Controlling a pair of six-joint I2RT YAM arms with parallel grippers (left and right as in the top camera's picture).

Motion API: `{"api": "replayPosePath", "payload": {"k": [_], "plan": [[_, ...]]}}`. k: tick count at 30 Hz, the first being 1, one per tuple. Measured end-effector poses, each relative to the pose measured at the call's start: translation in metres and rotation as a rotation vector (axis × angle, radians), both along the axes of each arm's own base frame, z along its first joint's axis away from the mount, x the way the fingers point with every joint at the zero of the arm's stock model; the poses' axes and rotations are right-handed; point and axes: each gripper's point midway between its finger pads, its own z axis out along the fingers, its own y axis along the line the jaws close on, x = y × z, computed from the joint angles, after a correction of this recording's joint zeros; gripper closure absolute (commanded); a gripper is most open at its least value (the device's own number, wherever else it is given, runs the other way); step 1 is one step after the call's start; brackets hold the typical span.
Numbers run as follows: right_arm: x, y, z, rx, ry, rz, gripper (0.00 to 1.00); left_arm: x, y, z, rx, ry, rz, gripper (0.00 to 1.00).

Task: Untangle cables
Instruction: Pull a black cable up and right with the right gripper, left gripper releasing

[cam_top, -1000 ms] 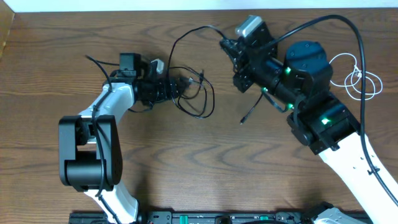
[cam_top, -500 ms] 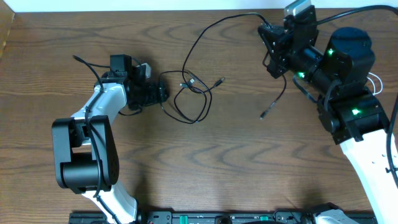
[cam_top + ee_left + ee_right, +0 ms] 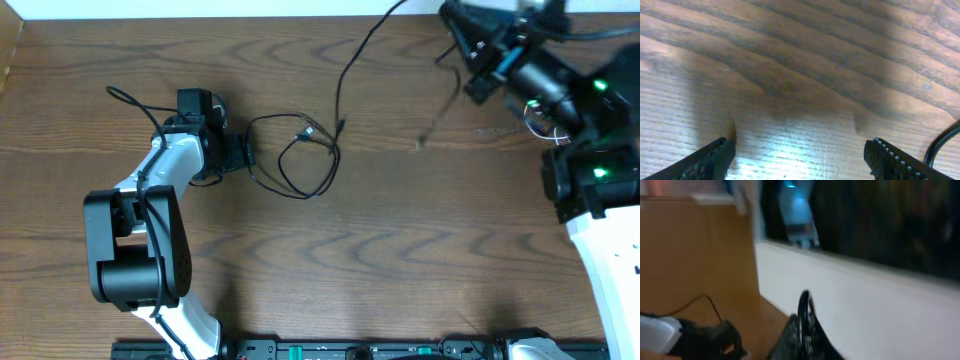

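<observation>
Right pincer [image 3: 804, 330] retreated, clamping black cable [image 3: 344, 70], left pincer [image 3: 800, 157] gaping

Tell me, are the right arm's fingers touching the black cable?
Touching. The right wrist view, though blurred, shows the black cable arching up from between the shut fingers, pinched there.

Brown wood-grain desk [image 3: 400, 250], slight sheen; black cable [image 3: 306, 197], smooth matt sheath; left gripper [image 3: 800, 160] pads [image 3: 890, 159], ribbed black plastic.
</observation>
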Motion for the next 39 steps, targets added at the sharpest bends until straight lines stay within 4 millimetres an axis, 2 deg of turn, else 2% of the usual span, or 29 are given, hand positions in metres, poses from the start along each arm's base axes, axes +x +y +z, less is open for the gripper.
{"api": "replayPosePath", "payload": {"k": [1,8,11,14,22,28,33,39], "plan": [[-0.008,-0.003,0.015,0.023,-0.056,0.027,0.99,0.000,0.000,0.000,0.001,0.000,0.000,0.12],[-0.045,-0.024,0.072,0.114,-0.268,0.104,0.99,0.000,0.002,0.000,0.008,-0.001,0.006,0.12],[-0.060,-0.025,0.083,0.129,-0.318,0.135,0.99,0.001,0.002,0.000,0.010,-0.002,0.006,0.12],[-0.062,-0.025,0.083,0.134,-0.298,0.149,0.99,0.001,0.002,0.000,0.009,-0.002,0.007,0.12],[-0.036,-0.029,0.062,0.178,-0.103,0.112,0.99,0.001,0.002,0.000,0.006,-0.002,0.017,0.12],[-0.004,-0.052,0.039,0.227,0.065,-0.010,0.99,0.001,0.002,0.000,0.005,-0.001,0.021,0.12],[0.024,-0.093,0.014,0.277,0.206,-0.180,0.99,0.001,0.002,0.000,0.001,-0.001,0.032,0.12],[0.048,-0.168,-0.045,0.370,0.480,-0.465,0.99,0.001,0.002,0.000,-0.003,0.001,0.045,0.12]]}}
